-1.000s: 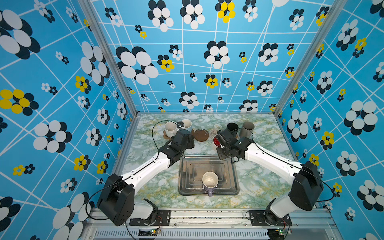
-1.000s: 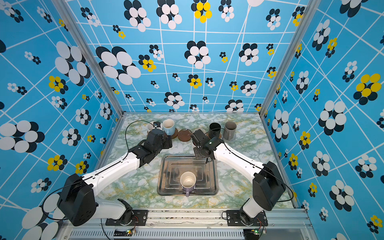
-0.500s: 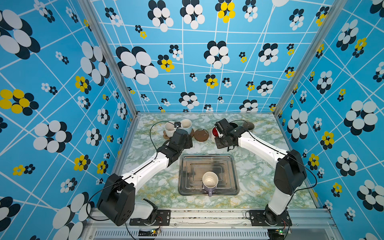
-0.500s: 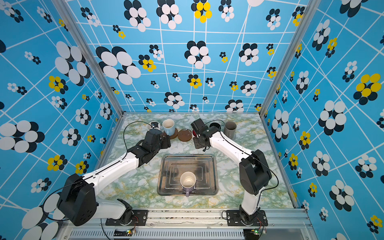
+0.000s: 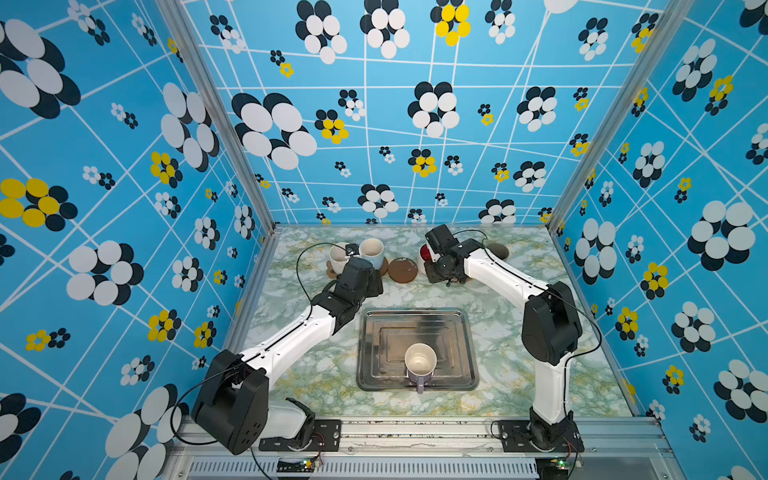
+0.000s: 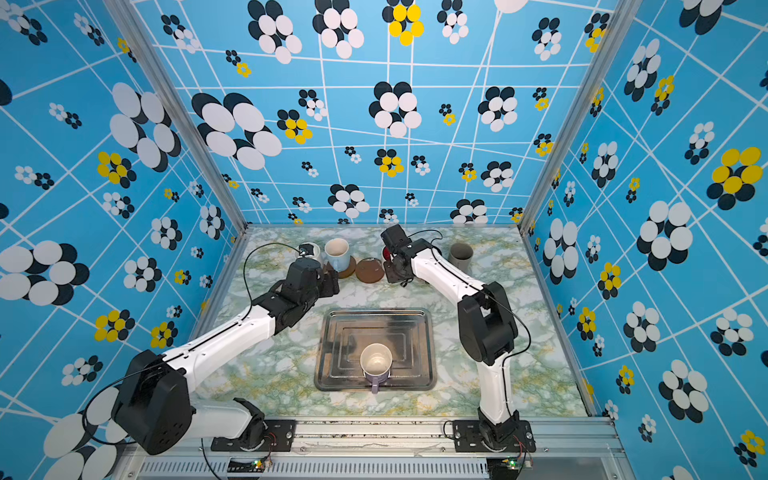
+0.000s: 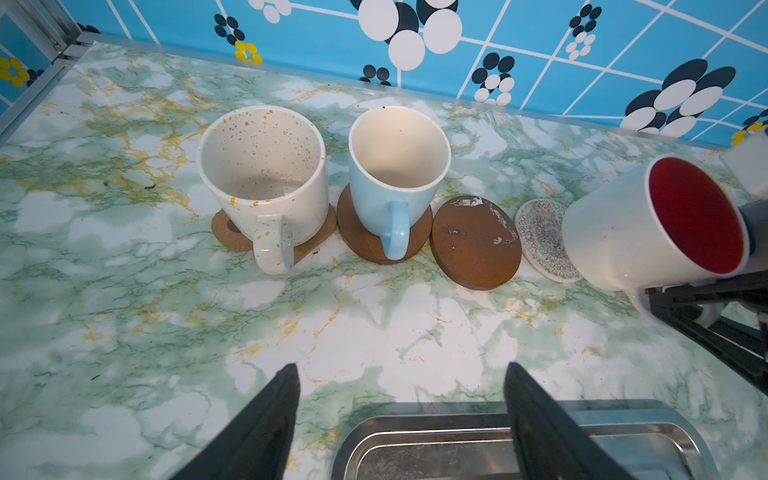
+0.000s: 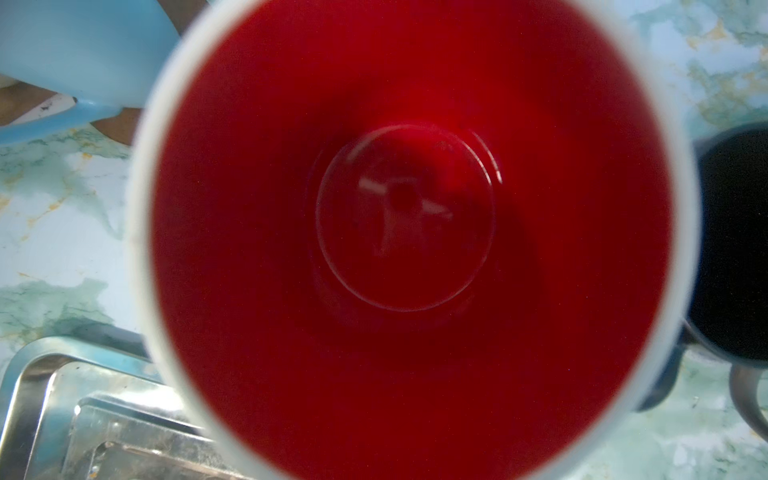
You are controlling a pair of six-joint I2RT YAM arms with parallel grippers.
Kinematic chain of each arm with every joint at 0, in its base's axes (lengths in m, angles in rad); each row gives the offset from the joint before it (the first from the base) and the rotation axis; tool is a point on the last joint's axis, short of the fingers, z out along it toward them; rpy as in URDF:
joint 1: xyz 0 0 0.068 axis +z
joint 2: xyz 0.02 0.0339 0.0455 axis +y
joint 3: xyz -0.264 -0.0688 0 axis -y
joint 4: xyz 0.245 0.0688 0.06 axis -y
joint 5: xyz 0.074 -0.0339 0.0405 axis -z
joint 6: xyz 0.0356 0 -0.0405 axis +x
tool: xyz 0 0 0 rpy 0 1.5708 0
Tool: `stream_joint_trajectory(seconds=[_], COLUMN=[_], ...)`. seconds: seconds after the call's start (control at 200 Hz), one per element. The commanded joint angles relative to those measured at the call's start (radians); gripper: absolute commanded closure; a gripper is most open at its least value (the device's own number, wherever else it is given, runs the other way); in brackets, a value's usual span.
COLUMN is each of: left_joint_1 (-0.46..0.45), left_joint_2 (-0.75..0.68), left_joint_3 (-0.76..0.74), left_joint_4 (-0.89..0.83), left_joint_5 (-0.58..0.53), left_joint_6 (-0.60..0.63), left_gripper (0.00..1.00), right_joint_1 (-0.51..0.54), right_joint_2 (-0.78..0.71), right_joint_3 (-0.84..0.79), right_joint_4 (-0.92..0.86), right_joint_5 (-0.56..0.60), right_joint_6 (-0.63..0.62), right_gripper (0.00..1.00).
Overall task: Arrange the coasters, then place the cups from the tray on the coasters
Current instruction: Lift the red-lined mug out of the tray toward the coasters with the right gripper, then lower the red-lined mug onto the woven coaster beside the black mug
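Observation:
My right gripper (image 5: 437, 269) is shut on the white cup with the red inside (image 7: 648, 224). The cup hangs tilted over the pale grey coaster (image 7: 540, 241) in the back row; its red bowl (image 8: 407, 216) hides the fingers. My left gripper (image 7: 399, 370) stands open and empty between the tray (image 5: 374, 332) and that row. The speckled cup (image 7: 266, 166) sits on the paw coaster (image 7: 228, 235). On a brown disc (image 7: 359, 237) sits the light blue cup (image 7: 397, 166). Another brown disc (image 7: 476, 243) is bare. The lilac cup (image 5: 419, 363) stands in the tray.
A black cup (image 8: 739, 249) stands just right of the held cup, and a grey-beige cup (image 6: 460, 255) stands further right near the back wall. Patterned walls close in the marble table (image 5: 519, 386) at the back and both sides.
My right arm has carried the red-inside cup from the tray's far edge back to the coaster row. The left arm has barely moved.

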Motion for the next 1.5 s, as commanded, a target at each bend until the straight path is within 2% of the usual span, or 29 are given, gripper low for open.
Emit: stream_joint_trajectory(seconds=[0.0,0.38,1.495], left_joint_1=[0.008,0.01,0.013], left_joint_2=[-0.016,-0.008,-0.013], left_joint_3=[-0.012,-0.008,-0.007], left_joint_4=[0.011,0.011,0.0], left_joint_5=[0.008,0.008,0.006], left_joint_6=[-0.008,-0.009,-0.01], left_gripper=[0.21,0.22,0.22], right_joint_1=[-0.013,-0.054,-0.083], right_joint_2=[0.024,0.096,0.195], right_joint_3=[0.065,0.122,0.192], right_joint_4=[0.0,-0.017,-0.034], right_joint_5=[0.0,-0.009,-0.035], right_joint_6=[-0.018,-0.026,-0.025], right_gripper=[1.0,1.0,1.0])
